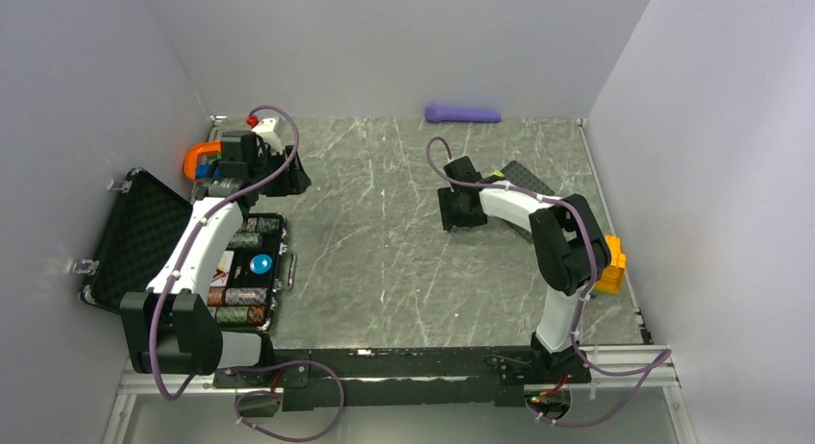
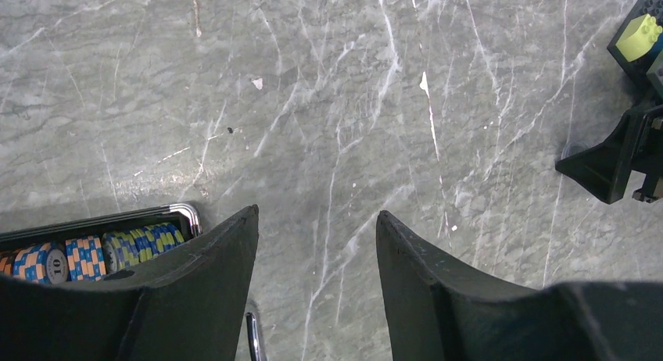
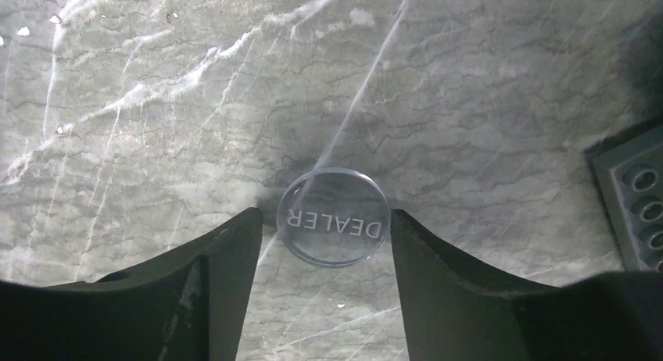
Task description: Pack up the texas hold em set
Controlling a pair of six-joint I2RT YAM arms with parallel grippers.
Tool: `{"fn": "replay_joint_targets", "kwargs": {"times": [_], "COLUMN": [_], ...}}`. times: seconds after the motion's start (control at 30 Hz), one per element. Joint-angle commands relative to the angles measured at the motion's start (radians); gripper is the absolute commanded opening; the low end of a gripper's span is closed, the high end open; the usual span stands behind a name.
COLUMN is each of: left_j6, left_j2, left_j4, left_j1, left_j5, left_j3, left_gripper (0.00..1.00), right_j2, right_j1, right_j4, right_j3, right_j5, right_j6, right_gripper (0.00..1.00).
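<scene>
inside the case [image 1: 144,223] lie chip stacks [image 1: 245,297] and seemingly a blue disc [image 1: 260,264].

"DEALER" in white letters on clear disc [image 3: 334,216], "10" on orange-and-blue poker chip [image 2: 53,261]

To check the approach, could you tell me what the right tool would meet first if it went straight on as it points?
Likely the clear DEALER disc on the table between its fingers, though depth is unclear.
</scene>
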State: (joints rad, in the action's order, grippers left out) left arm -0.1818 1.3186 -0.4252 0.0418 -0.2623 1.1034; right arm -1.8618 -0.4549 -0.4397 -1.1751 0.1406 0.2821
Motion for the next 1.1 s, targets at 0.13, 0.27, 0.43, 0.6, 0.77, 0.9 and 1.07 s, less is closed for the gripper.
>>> {"fn": "replay_joint_targets", "kwargs": {"times": [0.13, 0.27, 0.43, 0.6, 0.77, 0.9, 1.07], "left_j6": [-0.015, -0.013, -0.013, -0.017, -0.040, -0.061, -0.089], "left_j2": [-0.022, -0.022, -0.021, -0.019, 0.006, 0.051, 0.136], "left_j4": [0.034, 0.033, 0.034, 0.038, 0.059, 0.067, 0.083], "left_j1": [0.003, 0.003, 0.003, 0.003, 0.009, 0.044, 0.129], "left_j5": [-0.015, -0.015, -0.017, -0.028, -0.101, -0.161, -0.253], "left_j3": [0.003, 0.004, 0.004, 0.001, -0.005, -0.005, -0.004], "left_gripper": [0.61, 0.61, 0.61, 0.61, 0.61, 0.61, 0.61], "right_j2": [-0.006, 0.002, 0.000, 0.024, 0.097, 0.148, 0.209], "right_j1": [-0.005, -0.006, -0.017, -0.025, -0.049, -0.071, -0.120], "right_j4": [-0.021, -0.011, -0.013, -0.016, 0.006, 0.027, 0.069], "right_j3": [0.022, 0.036, 0.031, 0.031, 0.051, 0.083, 0.126], "right_j5": [0.018, 0.016, 0.022, 0.020, -0.012, -0.049, -0.083], "right_j6": [0.014, 0.015, 0.010, 0.008, -0.014, -0.031, -0.064], "right_gripper": [0.56, 0.50, 0.43, 0.38, 0.36, 0.36, 0.35]}}
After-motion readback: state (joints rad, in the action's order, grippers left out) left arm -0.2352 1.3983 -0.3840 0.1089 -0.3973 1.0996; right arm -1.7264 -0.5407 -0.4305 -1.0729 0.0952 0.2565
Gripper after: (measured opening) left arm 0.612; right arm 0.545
